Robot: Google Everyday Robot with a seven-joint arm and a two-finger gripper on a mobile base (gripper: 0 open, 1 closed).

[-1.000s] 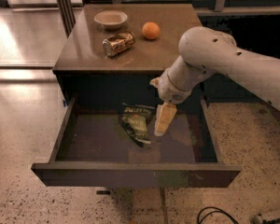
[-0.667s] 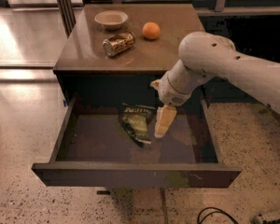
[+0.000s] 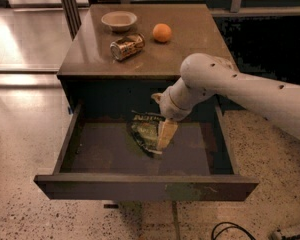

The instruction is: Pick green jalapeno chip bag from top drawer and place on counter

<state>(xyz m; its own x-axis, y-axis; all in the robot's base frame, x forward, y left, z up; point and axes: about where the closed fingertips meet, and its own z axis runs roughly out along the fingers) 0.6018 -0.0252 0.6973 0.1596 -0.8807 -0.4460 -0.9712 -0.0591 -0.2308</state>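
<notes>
green jalapeno chip bag [image 3: 144, 133]: on top drawer [image 3: 140, 188] floor, centre-rear; white lettering unreadable.
gripper [image 3: 166, 135]: down inside drawer, against the bag; open, holding nothing.
counter [image 3: 190, 54]: bowl [image 3: 119, 20], can [image 3: 127, 46], orange [image 3: 162, 32] toward rear-left corner.

My claw [image 3: 165, 134] hangs low in the open top drawer [image 3: 100, 151]. Everything else here but the green chip bag in the drawer sits up on the counter [image 3: 200, 59] or down on the ground. A pale shallow bowl [image 3: 119, 20] stands near the back left corner. A gold-brown can [image 3: 127, 46] lies on its side just in front of it. An orange [image 3: 162, 32] rests to their right, apart from both. A black cable [image 3: 226, 225] loops across the speckled floor [image 3: 270, 149] at lower right.
</notes>
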